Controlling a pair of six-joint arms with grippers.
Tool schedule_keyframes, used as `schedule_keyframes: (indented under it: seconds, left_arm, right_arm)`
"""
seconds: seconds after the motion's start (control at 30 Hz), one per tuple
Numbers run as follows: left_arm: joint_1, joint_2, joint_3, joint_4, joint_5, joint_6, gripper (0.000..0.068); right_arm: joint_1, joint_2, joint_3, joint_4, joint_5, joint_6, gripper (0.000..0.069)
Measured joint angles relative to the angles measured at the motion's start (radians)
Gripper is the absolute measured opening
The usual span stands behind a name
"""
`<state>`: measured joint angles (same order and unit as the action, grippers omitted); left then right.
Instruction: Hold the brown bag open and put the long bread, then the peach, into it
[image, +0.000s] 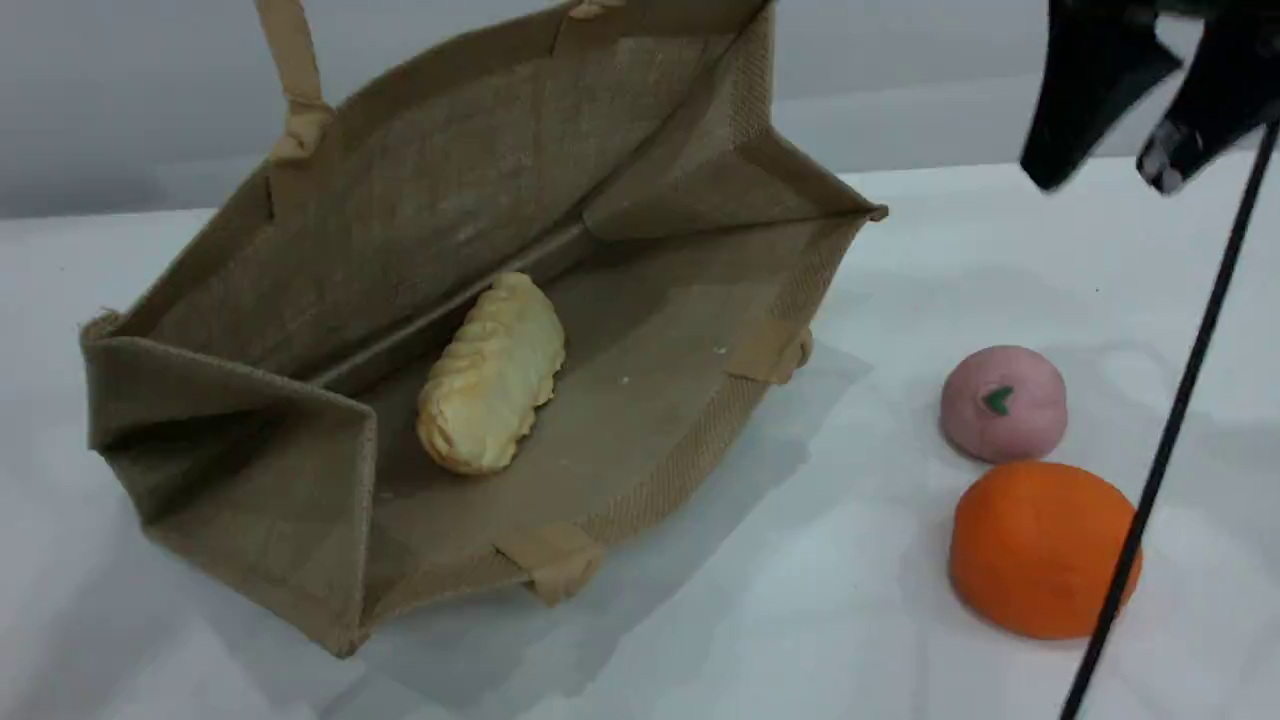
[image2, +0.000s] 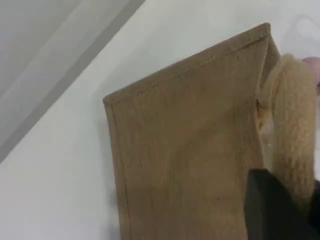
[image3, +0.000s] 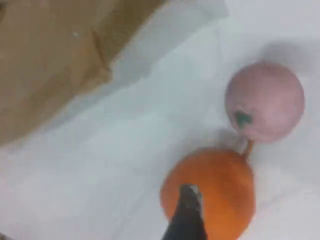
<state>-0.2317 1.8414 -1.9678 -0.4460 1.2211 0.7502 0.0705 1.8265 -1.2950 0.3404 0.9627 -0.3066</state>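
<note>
An orange ball (image: 1040, 548) sits on the white table (image: 800, 600), apparently soft, beneath a thin black cable (image: 1170, 440).

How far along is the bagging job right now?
Done: the long bread lies inside the brown bag, whose mouth gapes open. In hand: the open right hand hangs empty above the peach. Left: the peach sits on the table beside the orange ball.

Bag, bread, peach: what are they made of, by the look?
Bag: coarse tan burlap or jute, visible weave, matte, with smoother beige handles. Bread: likely soft foam or plush, ridged cream-orange surface, no shine. Peach: matte pink foam or dough-like ball, green leaf mark; probably a toy.
</note>
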Motion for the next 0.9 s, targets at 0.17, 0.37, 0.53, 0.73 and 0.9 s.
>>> schedule_keyframes:
  seconds: [0.17,0.37,0.53,0.73,0.9]
  left_arm:
    - [0.000,0.000,0.000,0.000,0.000,0.000,0.0083]
    - [0.000,0.000,0.000,0.000,0.000,0.000,0.0083]
    - [0.000,0.000,0.000,-0.002,0.000,0.000,0.0083]
    - [0.000,0.000,0.000,-0.002,0.000,0.000,0.0083]
    - [0.000,0.000,0.000,-0.002,0.000,0.000,0.0083]
  right_arm:
    - [0.000,0.074,0.000,0.000,-0.060,0.000,0.0549]
    - [0.000,0.160,0.000,-0.001,-0.104,-0.011,0.0548]
    - [0.000,0.218,0.000,-0.001,-0.163,-0.020,0.0548]
    - [0.000,0.275,0.000,0.000,-0.212,-0.027,0.0548]
    - [0.000,0.312,-0.004,0.025,-0.244,-0.037,0.0547]
